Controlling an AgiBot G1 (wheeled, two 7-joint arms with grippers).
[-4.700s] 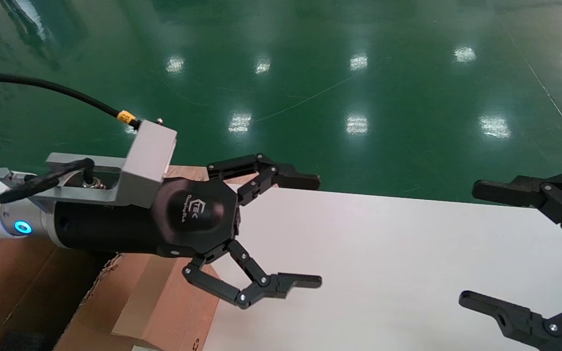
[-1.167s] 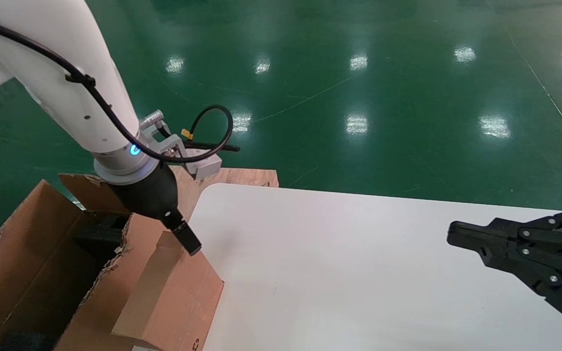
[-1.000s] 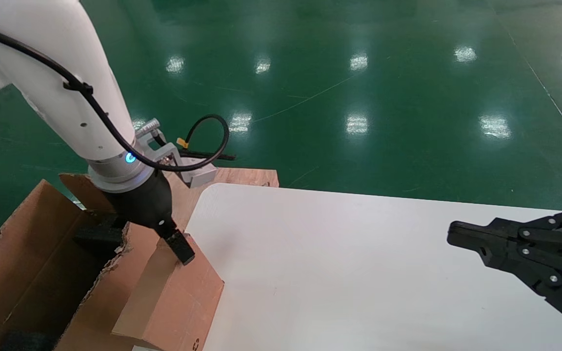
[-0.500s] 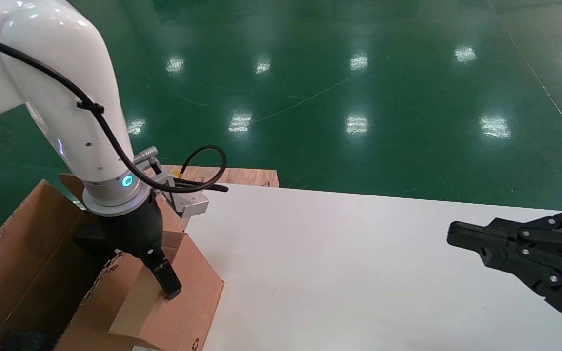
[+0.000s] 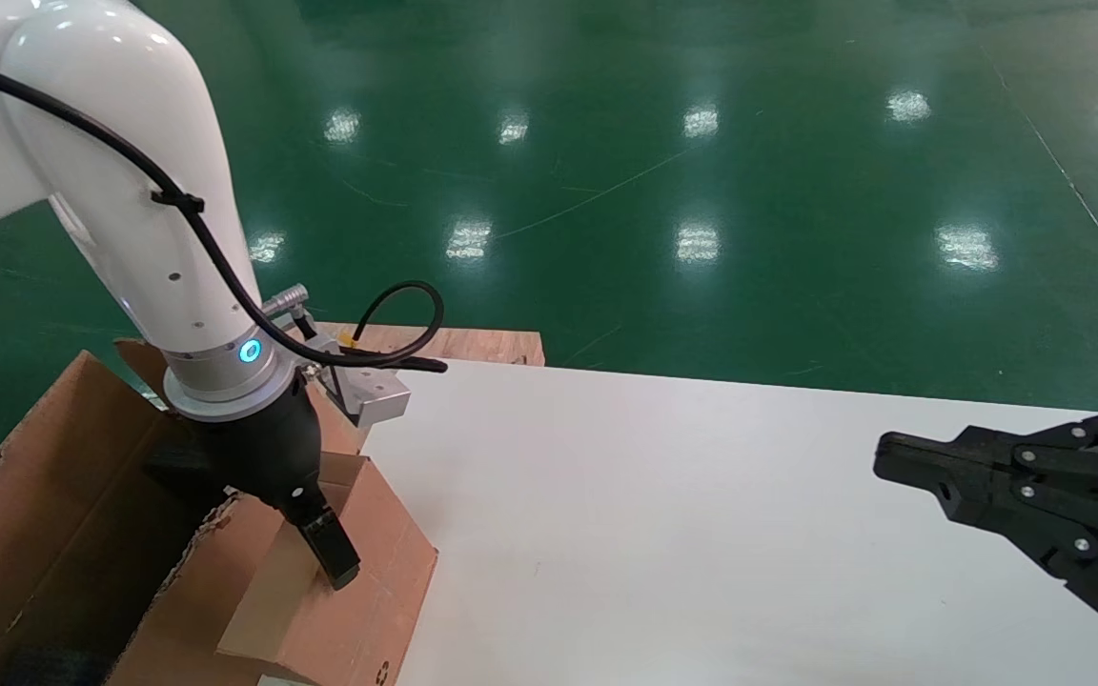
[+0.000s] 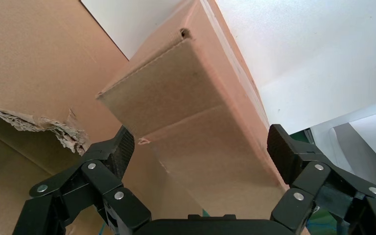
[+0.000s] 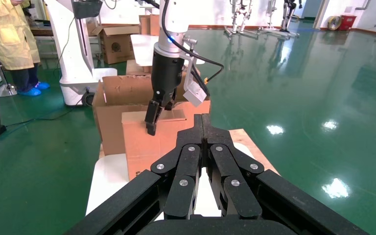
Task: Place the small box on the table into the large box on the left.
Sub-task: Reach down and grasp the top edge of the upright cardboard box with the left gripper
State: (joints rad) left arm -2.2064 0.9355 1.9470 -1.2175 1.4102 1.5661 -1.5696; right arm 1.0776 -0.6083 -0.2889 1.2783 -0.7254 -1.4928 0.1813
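The small box (image 5: 358,591) stands on the white table (image 5: 682,534) at its left edge, against the large box (image 5: 34,495). My left gripper (image 5: 320,543) points down over the small box's top. One finger (image 5: 332,553) shows on its table-side face; the other is hidden. In the left wrist view the gripper (image 6: 203,147) straddles the small box (image 6: 205,137), with its pads open on either side. The torn large box (image 6: 34,63) is just beside it. My right gripper (image 5: 883,455) hovers shut over the table's right side, with its fingertips (image 7: 201,120) pressed together.
A plywood board (image 5: 473,345) sticks out behind the table's rounded far-left corner. Green floor lies beyond the far edge. The right wrist view shows a person in yellow (image 7: 14,44) and a white machine base (image 7: 76,63) behind the large box (image 7: 112,98).
My left gripper turned from level and wide open to pointing down, then dropped onto the small box and stopped there. My right gripper went from open to shut and has held still since.
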